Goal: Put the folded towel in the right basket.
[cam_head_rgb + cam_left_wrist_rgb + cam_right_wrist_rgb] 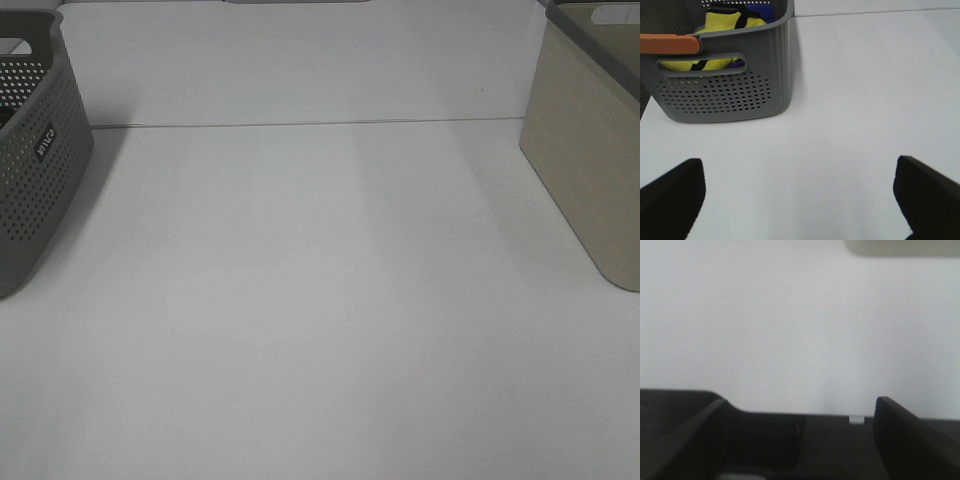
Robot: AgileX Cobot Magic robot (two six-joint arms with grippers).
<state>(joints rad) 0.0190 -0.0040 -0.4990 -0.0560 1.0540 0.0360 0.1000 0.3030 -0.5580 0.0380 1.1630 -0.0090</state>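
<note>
Left claw (800,200) spread wide and holding nothing above the white desk (320,320), facing the grey perforated basket (725,95) with yellow cloth (722,25) inside, right claw (800,435) also released and empty, beige basket (590,150) at desk's right edge, folded towel not seen in any view.

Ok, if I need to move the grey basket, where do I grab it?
Probably the rim over the handle slot on the grey basket's end wall, which faces the left gripper. Come from above, one finger inside and one outside. The wall is thin and upright, so it suits a pinch.
</note>
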